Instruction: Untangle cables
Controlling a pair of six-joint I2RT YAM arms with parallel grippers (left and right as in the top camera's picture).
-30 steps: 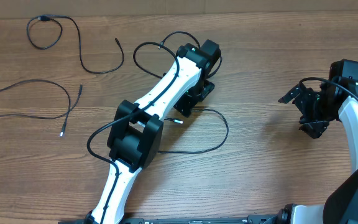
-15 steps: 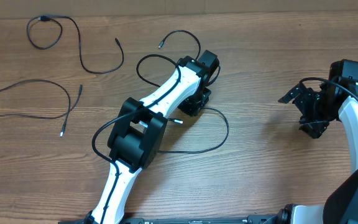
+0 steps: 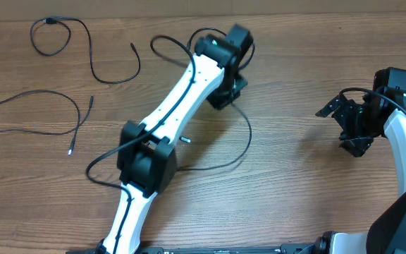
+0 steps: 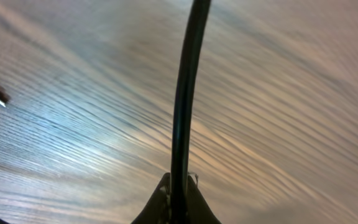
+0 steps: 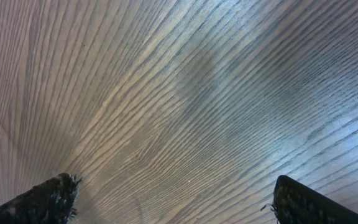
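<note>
Prob. a robotics lab / test bench: 2 white-and-black robot arms point(image 3: 178, 102) at a wood-grain table point(image 3: 302, 190), w/ thin black cables point(image 3: 48, 22) spread over it.

Surface point(image 3: 294, 183): brown wood-look top, grain running roughly left to right in overhead view. Paler strip point(image 3: 330, 5) along far edge. Wrist views: same grain close up, streaked, with soft glare patches.
</note>
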